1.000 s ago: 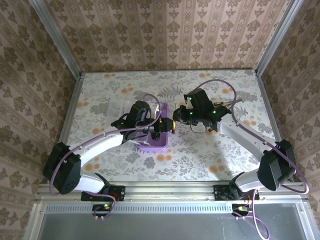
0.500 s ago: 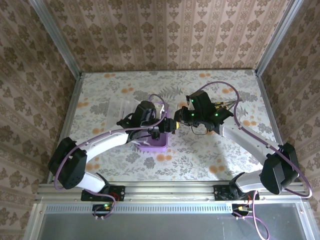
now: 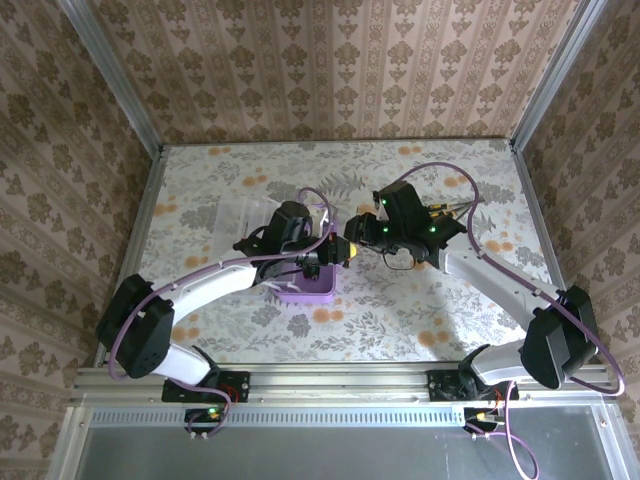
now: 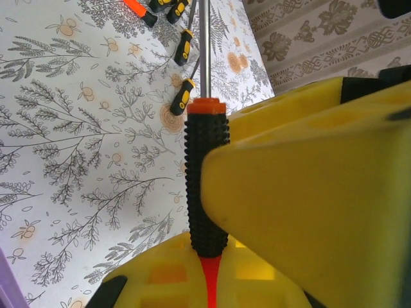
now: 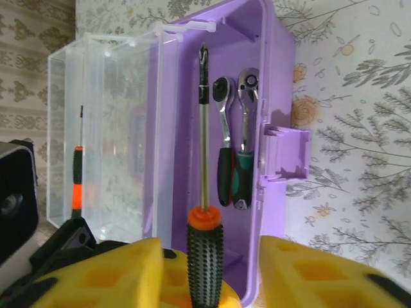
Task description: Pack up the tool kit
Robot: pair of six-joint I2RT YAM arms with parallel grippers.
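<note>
Step in hand: a handover of the screwdriver [image 4: 205,186] from one arm to the other, judging by both sets of fingers meeting around its black knobbly handle.
Left fingers [image 4: 308,192]: pressed together on the handle, pinching it below the orange collar, so this arm carries the tool.
Right fingers [image 5: 308,269]: spread, with a gap on each side of the handle; they touch nothing.
Screwdriver position: in the air between the arms, just beside the purple tool case [image 3: 310,292], with the shaft pointing away from both wrists.
Why there: the left arm is the one beside the case, so it probably takes the tool to place it inside.
Case: open, with its clear lid [image 5: 103,128] swung back; two ratchet wrenches [image 5: 234,147] lie in the tray, with bare room alongside.
Left to pack: more screwdrivers [image 4: 183,48] lie on the counter [image 4: 77,128], well apart from the case.
</note>
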